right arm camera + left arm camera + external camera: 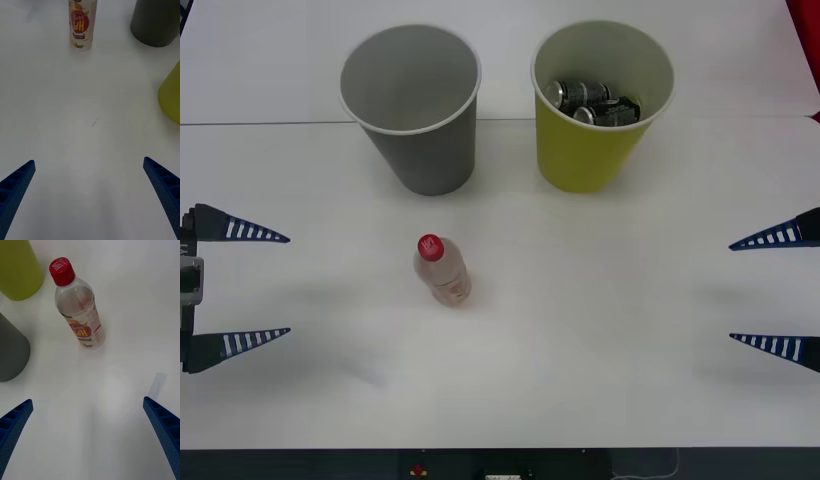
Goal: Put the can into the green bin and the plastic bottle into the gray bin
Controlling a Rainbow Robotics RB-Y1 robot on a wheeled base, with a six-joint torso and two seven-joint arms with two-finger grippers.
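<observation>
I am looking down at a white bench with the small clear plastic bottle — red screw cap, pale printed label — standing upright near its middle, apart from everything else. Behind it the large gray cup-shaped bin is sitting on the left and the large yellow-green cup-shaped bin on the right; the bottle is standing in front of the gray bin, slightly toward the gap between the two. Dark cans are already lying inside the green bin, so I am judging the can half done and the bottle the remaining job.

My left hand is hovering at the left edge of the bench with its blue ribbed fingers spread wide and nothing between them; my right hand is doing the same at the right edge, released and empty. Both are well apart from the bottle.

The bottle is looking empty or nearly so, so I am expecting it to be light, easy to tip and smooth-walled — thin plastic that will give under a hard squeeze. I am planning to take it across the body at the labelled band below the shoulder, where the wall is straight, closing gently. The left hand is nearer the bottle and on the gray bin's side.
</observation>
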